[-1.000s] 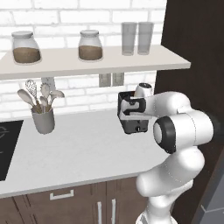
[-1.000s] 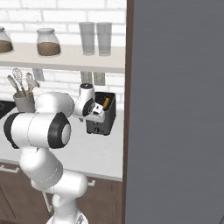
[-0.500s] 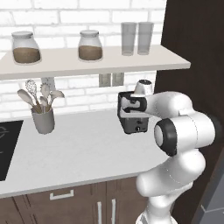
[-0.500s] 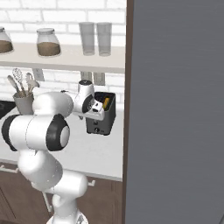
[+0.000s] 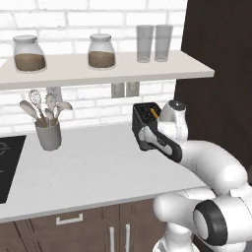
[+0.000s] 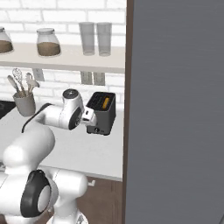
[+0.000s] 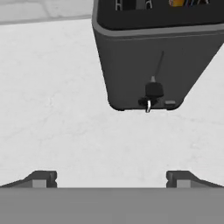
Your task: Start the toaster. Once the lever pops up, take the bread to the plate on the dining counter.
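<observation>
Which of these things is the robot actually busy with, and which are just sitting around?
In use: toaster, the bread in its slot, the open gripper.
Just sitting around: utensil cup, two jars, two glasses, wall outlets.
</observation>
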Available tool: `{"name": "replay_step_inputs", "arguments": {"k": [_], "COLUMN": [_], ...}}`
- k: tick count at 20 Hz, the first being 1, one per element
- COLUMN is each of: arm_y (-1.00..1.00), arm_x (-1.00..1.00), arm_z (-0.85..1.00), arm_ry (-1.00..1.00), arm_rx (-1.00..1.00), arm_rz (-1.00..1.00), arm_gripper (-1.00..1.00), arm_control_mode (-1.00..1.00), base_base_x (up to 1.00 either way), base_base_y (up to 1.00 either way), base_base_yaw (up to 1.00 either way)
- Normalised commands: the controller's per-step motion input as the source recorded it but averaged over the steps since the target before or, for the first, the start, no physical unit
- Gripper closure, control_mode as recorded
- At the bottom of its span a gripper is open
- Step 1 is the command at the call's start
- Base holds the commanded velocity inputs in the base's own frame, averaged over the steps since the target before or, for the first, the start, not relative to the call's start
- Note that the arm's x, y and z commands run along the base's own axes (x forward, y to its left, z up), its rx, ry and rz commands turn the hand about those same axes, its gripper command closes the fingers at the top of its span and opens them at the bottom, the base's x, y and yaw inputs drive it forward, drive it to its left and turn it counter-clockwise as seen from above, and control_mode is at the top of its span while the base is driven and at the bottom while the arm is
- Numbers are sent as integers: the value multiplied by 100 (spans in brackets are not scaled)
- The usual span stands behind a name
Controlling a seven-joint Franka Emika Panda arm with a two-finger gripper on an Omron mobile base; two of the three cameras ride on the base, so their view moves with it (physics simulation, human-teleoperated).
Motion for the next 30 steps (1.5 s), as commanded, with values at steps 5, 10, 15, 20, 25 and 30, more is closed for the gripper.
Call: {"name": "replay_step_inputs", "arguments": {"k": [5, 10, 15, 20, 25, 30], "arm_y": [30, 40, 43, 49, 34, 0], "arm_x": [-18, -6, -19, -17, -6, 0], "arm_z": [78, 82, 72, 64, 21, 0], "arm_ry": [-22, -11, -2, -7, -5, 0], "arm_rx": [-3, -4, -6, -10, -9, 0], "arm_rz": [3, 1, 0, 0, 0, 0], "arm_gripper": [-100, -100, -100, -100, -100, -100], "arm_control_mode": [-100, -100, -100, -100, -100, -100], "base_base_x": [0, 0, 0, 0, 0, 0], "base_base_y": [0, 0, 0, 0, 0, 0], "base_base_yaw": [0, 0, 0, 0, 0, 0]}}
